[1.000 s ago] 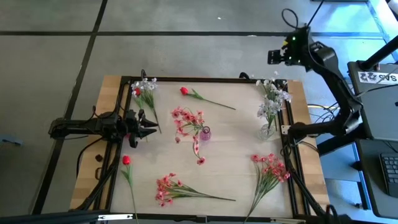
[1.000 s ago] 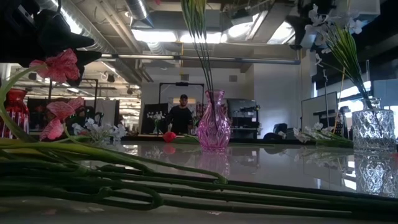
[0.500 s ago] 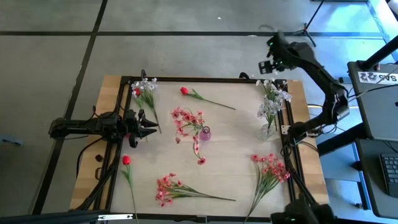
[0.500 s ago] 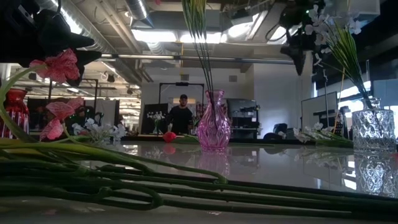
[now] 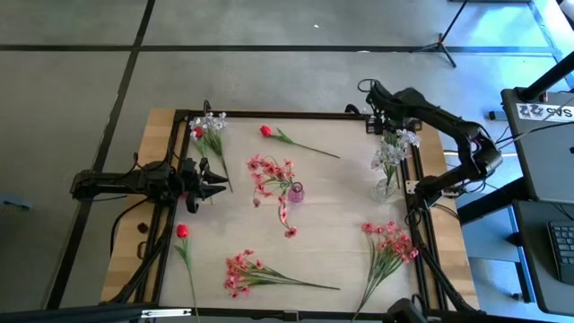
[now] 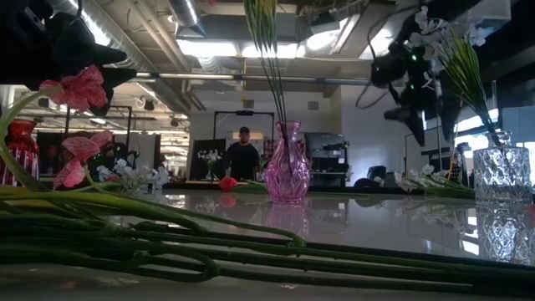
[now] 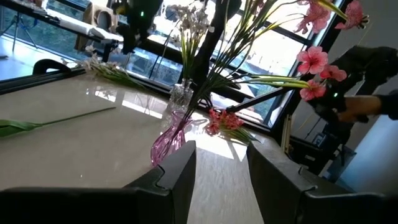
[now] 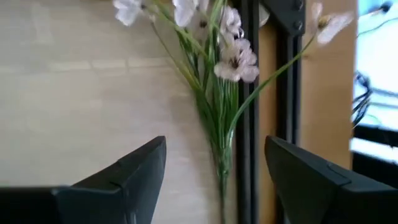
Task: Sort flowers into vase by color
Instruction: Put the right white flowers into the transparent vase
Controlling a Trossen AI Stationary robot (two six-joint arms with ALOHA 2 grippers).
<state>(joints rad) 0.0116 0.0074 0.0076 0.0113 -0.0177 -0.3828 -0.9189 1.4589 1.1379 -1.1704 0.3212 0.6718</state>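
Right gripper (image 5: 375,97) open, seemingly above white flowers (image 5: 391,148).

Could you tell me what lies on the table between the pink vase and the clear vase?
Nothing: in the high view, the tabletop between the pink vase and clear vase is bare.

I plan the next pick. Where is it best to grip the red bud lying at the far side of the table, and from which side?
Probably grip the red bud on its thin green stem, near mid-length, coming straight down from above with the jaws across the stem. It lies flat and apart from the other sprays, the stem running diagonally toward the clear vase, so the blossom need not be squeezed.
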